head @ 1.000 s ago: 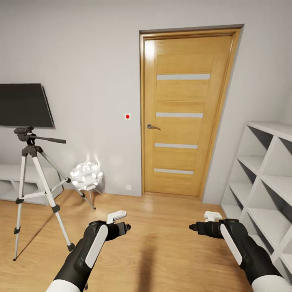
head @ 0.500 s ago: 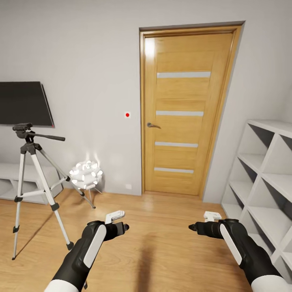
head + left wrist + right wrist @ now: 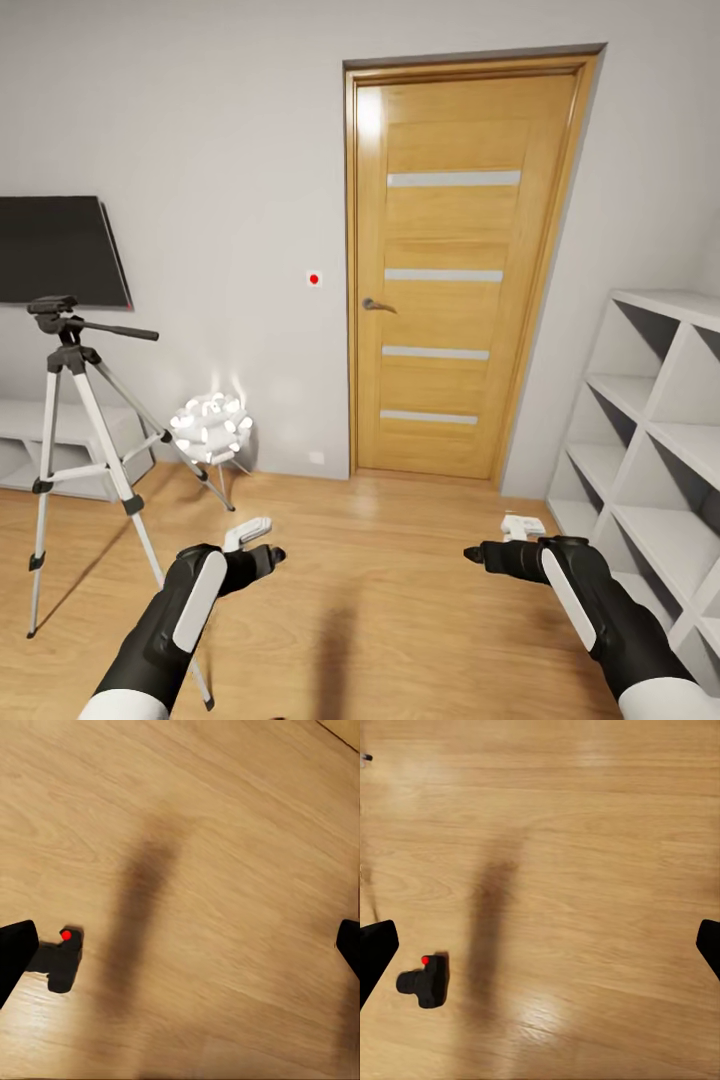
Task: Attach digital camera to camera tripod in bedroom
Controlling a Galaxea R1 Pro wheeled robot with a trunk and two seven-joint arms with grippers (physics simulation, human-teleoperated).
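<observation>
Nothing was done yet: both my pincers, left [image 3: 268, 553] and right [image 3: 478, 552], hung wide and empty (camera [image 3: 61, 961] below on the floor [image 3: 225, 870]), tripod [image 3: 75, 440] well off.

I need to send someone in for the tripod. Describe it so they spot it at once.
Start at the black wall TV left of the oak door. In front of it, on the wood floor, stands the camera tripod, beside a white spiky-ball lamp. It is the tall one, with three silver legs and a black head with a long handle.
</observation>
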